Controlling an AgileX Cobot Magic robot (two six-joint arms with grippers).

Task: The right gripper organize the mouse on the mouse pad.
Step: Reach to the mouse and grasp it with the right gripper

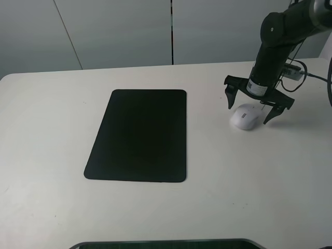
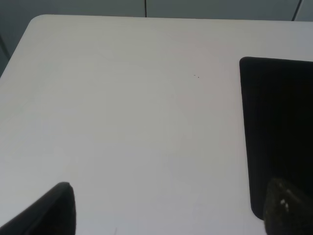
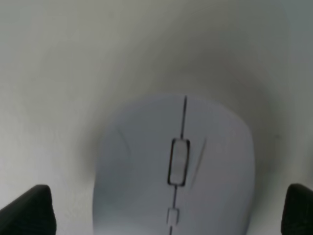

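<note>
The white mouse [image 1: 245, 116] lies on the white table to the right of the black mouse pad [image 1: 139, 135], well apart from it. My right gripper [image 1: 250, 114] hangs open just above the mouse, one finger on each side, not touching it that I can see. In the right wrist view the mouse [image 3: 176, 166] fills the middle, its grey scroll wheel up, with the black fingertips [image 3: 29, 210] at both lower corners. The left wrist view shows the pad's corner [image 2: 279, 127] and my left gripper [image 2: 168, 208] open above bare table.
The white table [image 1: 52, 129] spreads around the pad. A grey panelled wall [image 1: 119, 31] stands behind the far edge. A dark object's edge [image 1: 166, 244] shows at the front of the table. Black cables [image 1: 311, 75] trail behind the right arm.
</note>
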